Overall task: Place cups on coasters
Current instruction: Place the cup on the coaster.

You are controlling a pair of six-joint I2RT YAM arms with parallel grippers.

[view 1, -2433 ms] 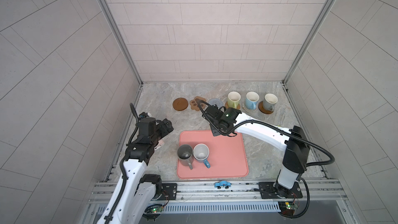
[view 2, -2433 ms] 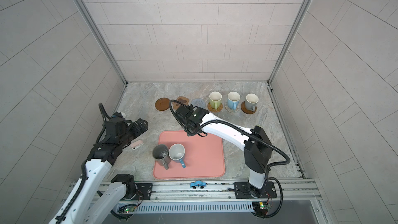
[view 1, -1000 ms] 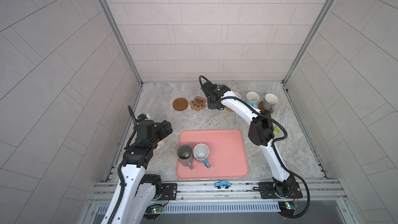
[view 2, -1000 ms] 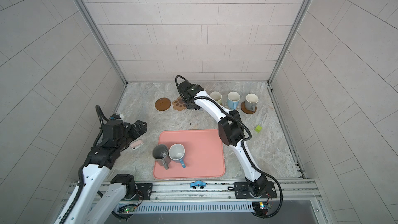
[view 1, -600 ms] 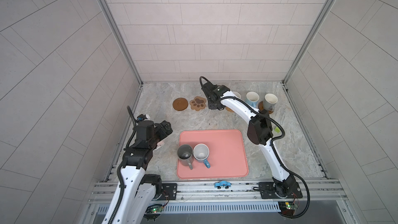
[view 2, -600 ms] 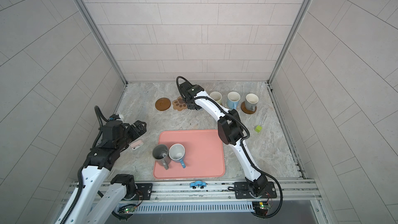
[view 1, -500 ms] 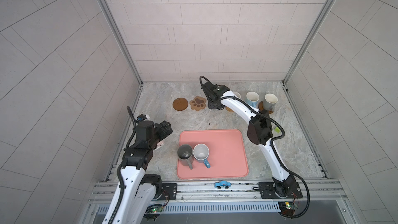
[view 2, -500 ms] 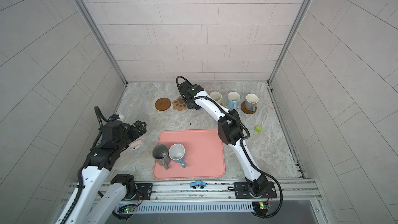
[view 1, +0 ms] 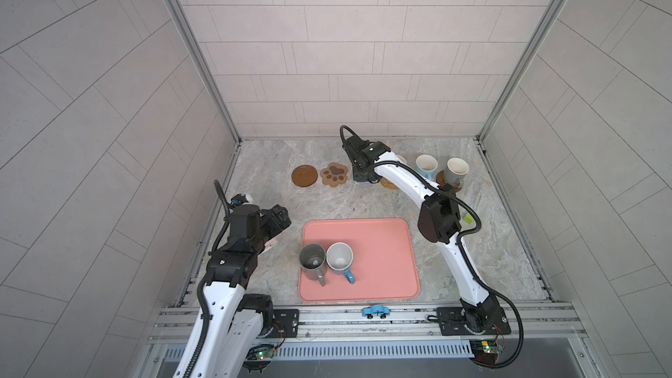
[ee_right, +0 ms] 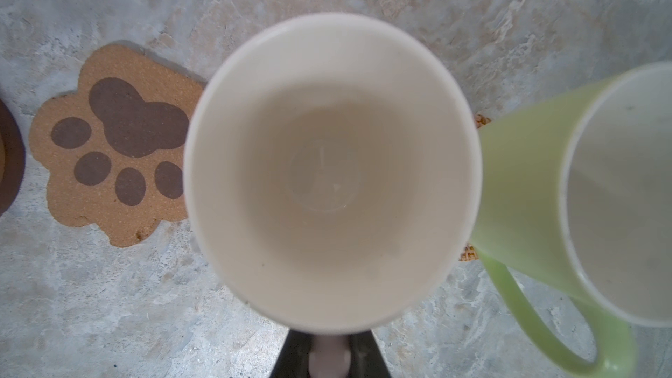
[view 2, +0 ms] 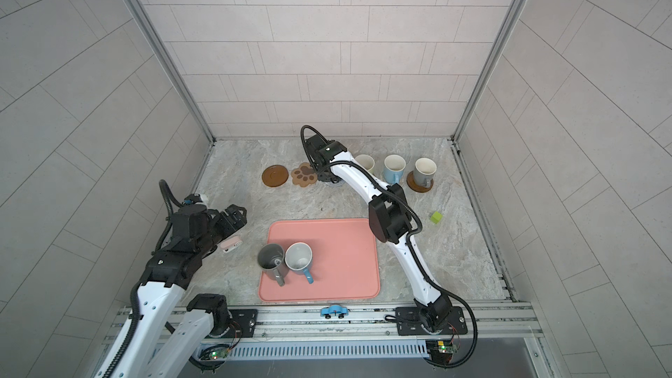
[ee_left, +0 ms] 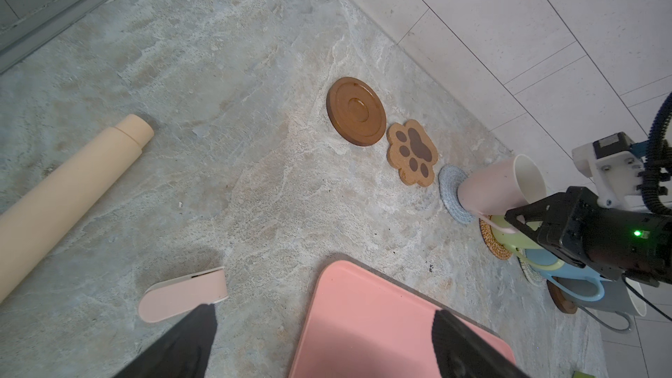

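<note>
Now the pale pink mug (ee_right: 327,172) is at the far row of the table (view 1: 276,190), where its base meets the blue-grey knit coaster (ee_left: 449,190). Whether it already rests there with its full weight I cannot tell. The right fingers (ee_right: 363,358) are clamped on its handle from both sides. Just beside it the light green mug (ee_right: 527,183) stands on the woven rattan coaster (ee_left: 492,241), so there is little room on that side.

The left fingers (ee_left: 192,343) are wide apart and hold nothing; they hang over the near left part of the table.

I judge the mug to be stiff, glazed and smooth, somewhat heavy for its size, and breakable if it drops or knocks its neighbour. A hold on the handle is secure against slipping out, but the body can swing around it, so it should go down slowly and upright.

Two mugs wait on the pink tray (view 1: 381,249): the dark grey mug (view 1: 312,261) and the blue mug (view 1: 339,258), touching each other, handles toward the near edge. The handle is the best place to take them. The paw-print coaster (view 1: 334,175) and the brown wooden coaster (view 1: 304,176) are free.
</note>
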